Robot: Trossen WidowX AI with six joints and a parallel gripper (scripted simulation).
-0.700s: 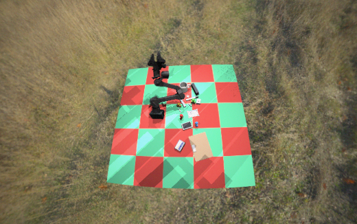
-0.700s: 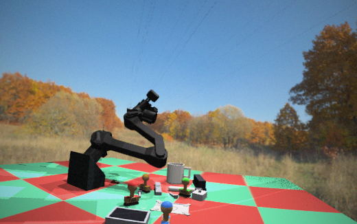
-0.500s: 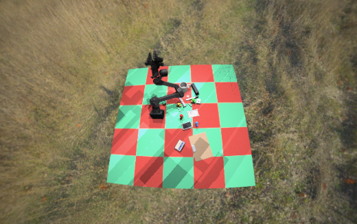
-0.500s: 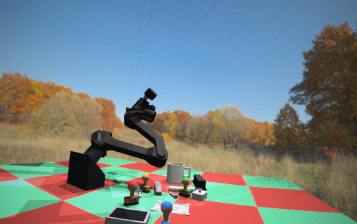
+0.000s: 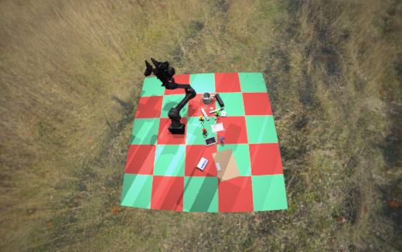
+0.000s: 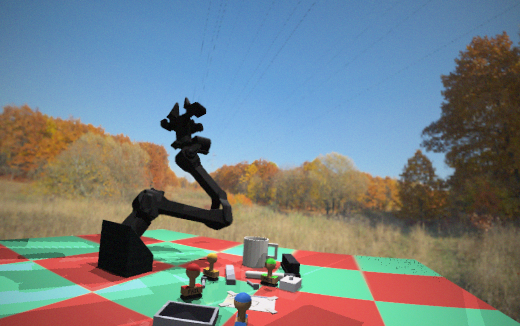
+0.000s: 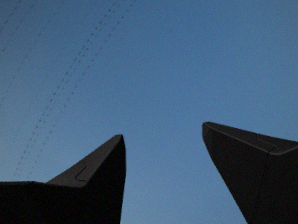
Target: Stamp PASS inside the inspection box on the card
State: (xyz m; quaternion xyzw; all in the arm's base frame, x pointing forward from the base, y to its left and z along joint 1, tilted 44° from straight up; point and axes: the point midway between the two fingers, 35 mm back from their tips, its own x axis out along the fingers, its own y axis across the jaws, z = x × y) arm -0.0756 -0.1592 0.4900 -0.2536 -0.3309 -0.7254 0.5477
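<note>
My gripper (image 5: pixel 149 60) (image 6: pixel 181 102) (image 7: pixel 164 136) is raised high above the table, pointing up. Its fingers are apart with only sky between them. Four knobbed stamps stand on the table: a red one (image 5: pixel 204 131) (image 6: pixel 193 272), a yellow one (image 5: pixel 201 118) (image 6: pixel 212 259), a green one (image 5: pixel 218 114) (image 6: pixel 270 262) and a blue one (image 5: pixel 222 139) (image 6: pixel 243 300). I cannot read their labels surely. The black ink pad (image 5: pixel 210 141) (image 6: pixel 186 313) lies near the red and blue stamps. A white card (image 5: pixel 217 127) (image 6: pixel 261 303) lies between the stamps; its box is too small to make out.
A grey mug (image 5: pixel 206 98) (image 6: pixel 255 251) and a black block (image 5: pixel 219 100) (image 6: pixel 290 265) stand behind. A small white box (image 5: pixel 223 114) (image 6: pixel 290 284) is beside the green stamp. A white bar (image 5: pixel 205 114) (image 6: pixel 230 274) lies near the yellow stamp. A brown board (image 5: pixel 229 164) and blue-white box (image 5: pixel 202 164) lie in front.
</note>
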